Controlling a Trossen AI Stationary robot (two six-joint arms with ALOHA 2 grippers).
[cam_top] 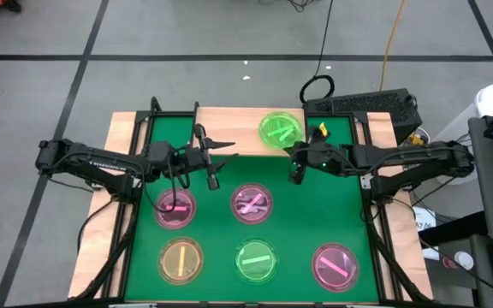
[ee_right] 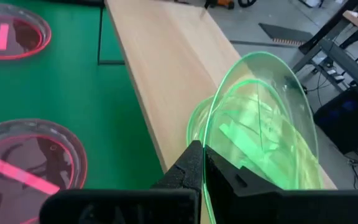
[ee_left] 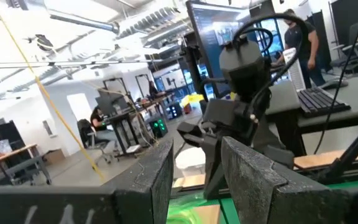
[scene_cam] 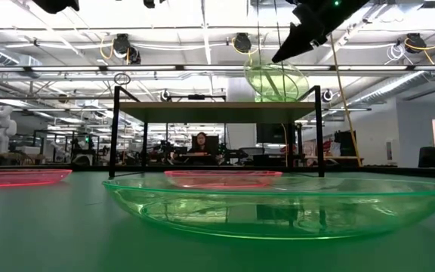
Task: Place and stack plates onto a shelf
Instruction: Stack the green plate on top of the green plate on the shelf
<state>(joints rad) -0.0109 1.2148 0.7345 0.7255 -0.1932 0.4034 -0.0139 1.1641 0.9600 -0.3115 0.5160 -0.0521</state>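
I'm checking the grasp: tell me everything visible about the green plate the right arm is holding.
The green plate is round, translucent plastic with a bright green bar mark in its centre. It is tilted, its rim pinched between the right gripper fingers. It sits over the right end of the wooden shelf, above another green plate already lying there.

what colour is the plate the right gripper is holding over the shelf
Green, translucent. The plate shows best in the right wrist view, pinched by the right gripper above the shelf.

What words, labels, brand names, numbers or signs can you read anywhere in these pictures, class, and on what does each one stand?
None can be read.
The plates carry only plain bar marks, no letters.
The screen in the left wrist view shows content too blurred to read.
The keyboard keys are too small to read.
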